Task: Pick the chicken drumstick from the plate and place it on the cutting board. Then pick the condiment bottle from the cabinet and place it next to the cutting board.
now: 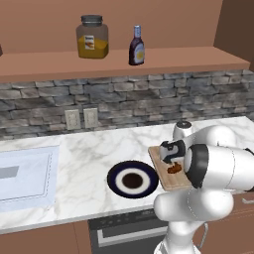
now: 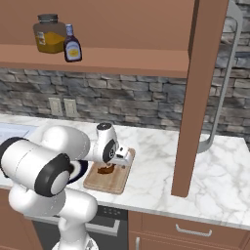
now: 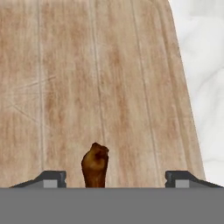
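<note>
The chicken drumstick [image 3: 95,165] lies on the cutting board [image 3: 109,78], a small reddish-brown lump standing between my fingertips [image 3: 54,178] without touching either. My gripper [image 3: 117,179] hangs just above the board, open wide. From the base, the gripper [image 1: 171,161] is over the drumstick [image 1: 174,169] on the board [image 1: 168,181], right of the navy plate [image 1: 115,178], which is bare. The condiment bottle [image 1: 137,46] stands upright on the cabinet [image 1: 163,60] shelf. The right base view has the drumstick [image 2: 103,170], board [image 2: 111,182], and bottle [image 2: 72,44].
A wide orange-filled jar [image 1: 92,37] stands left of the bottle on the shelf. A sink [image 1: 25,176] is set in the counter at far left. A tall wooden panel [image 2: 200,97] rises right of the board, with marble counter [image 2: 224,176] beyond it.
</note>
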{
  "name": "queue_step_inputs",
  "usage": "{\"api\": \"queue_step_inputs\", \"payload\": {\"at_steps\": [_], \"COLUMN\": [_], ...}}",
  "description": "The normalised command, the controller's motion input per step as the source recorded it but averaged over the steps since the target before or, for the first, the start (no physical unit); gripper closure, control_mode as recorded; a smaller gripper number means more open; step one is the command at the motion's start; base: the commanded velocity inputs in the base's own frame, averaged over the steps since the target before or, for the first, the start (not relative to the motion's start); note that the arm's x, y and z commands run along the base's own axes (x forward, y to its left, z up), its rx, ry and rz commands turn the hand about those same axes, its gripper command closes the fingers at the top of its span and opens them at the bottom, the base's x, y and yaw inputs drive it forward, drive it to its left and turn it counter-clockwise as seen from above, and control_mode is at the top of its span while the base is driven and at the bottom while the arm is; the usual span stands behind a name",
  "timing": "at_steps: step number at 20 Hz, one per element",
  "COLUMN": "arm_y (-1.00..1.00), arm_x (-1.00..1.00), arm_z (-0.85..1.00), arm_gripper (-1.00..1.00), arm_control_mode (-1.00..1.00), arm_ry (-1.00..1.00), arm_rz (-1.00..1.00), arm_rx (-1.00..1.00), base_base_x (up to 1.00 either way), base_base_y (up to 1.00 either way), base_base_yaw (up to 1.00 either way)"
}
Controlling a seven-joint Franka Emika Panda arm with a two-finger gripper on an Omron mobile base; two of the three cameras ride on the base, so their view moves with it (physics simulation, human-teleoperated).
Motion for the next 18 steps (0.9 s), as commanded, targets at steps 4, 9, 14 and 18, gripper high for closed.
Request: {"api": "queue_step_inputs", "payload": {"at_steps": [4,9,14,18], "arm_y": [0.00,0.00,0.00,0.00], "arm_x": [0.00,0.00,0.00,0.00], "arm_z": [0.05,0.21,0.27,0.30], "arm_gripper": [-1.00,-1.00,-1.00,-1.00], "arm_control_mode": [-1.00,-1.00,-1.00,-1.00], "arm_ry": [0.00,0.00,0.00,0.00], "arm_rz": [0.00,0.00,0.00,0.00], "arm_rx": [0.00,0.00,0.00,0.01], "base_base_x": [0.00,0.00,0.00,0.00], "base_base_y": [0.00,0.00,0.00,0.00], "base_base_yaw": [0.00,0.00,0.00,0.00]}}
